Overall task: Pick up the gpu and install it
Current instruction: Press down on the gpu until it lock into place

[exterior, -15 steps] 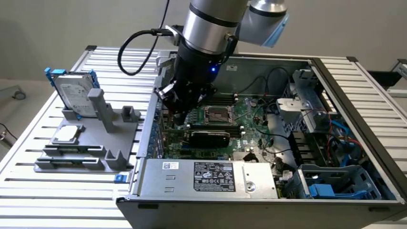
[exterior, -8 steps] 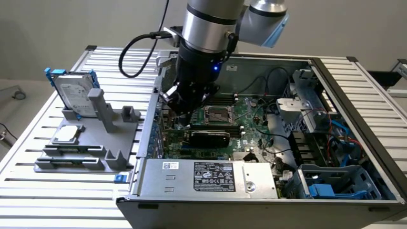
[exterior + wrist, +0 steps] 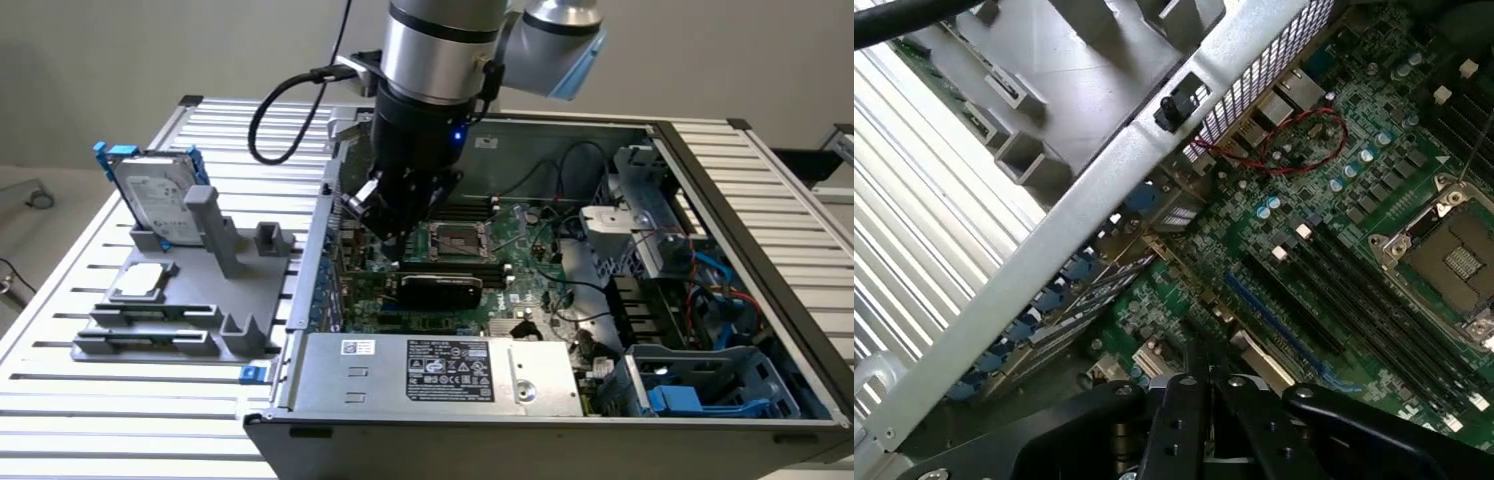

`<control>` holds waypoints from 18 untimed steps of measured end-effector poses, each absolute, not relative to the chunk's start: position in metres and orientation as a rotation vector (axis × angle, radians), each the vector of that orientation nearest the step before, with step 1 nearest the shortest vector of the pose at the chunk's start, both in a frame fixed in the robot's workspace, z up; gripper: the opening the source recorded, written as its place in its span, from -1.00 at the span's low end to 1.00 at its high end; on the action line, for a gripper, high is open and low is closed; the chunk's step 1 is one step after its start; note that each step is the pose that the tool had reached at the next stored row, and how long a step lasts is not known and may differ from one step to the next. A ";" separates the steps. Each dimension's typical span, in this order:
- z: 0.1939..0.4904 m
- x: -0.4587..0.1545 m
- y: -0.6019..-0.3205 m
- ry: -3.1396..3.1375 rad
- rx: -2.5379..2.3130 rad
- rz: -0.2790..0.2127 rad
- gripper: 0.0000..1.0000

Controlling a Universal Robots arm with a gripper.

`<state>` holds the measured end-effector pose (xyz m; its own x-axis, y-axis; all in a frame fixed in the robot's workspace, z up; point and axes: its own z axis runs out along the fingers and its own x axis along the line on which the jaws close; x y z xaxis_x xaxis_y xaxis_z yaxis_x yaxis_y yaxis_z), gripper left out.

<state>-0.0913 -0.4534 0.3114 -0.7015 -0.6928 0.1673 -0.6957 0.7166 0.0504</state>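
One gripper (image 3: 390, 238), ours, fingers clenched with nothing seen between them, hangs over motherboard (image 3: 461, 270) inside case (image 3: 694, 190). Gpu (image 3: 441, 290) stands just to exterior view's right and nearer camera, long axis across view.

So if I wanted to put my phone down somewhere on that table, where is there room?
Bare slats lie on the table in front of the grey holder, and behind the hard drive. Inside the computer case it is crowded: boards, cables, the graphics card and the gripper.
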 end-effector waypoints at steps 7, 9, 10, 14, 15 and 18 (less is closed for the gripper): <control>0.315 -0.091 -0.453 -2.718 1.254 0.034 -0.79; 0.315 -0.091 -0.453 -2.703 1.298 0.039 -0.79; 0.315 -0.091 -0.453 -2.694 1.323 0.042 -0.79; 0.316 -0.091 -0.453 -2.655 1.416 0.054 -0.79; 0.316 -0.091 -0.453 -2.645 1.439 0.056 -0.79; 0.317 -0.091 -0.453 -2.613 1.507 0.065 -0.79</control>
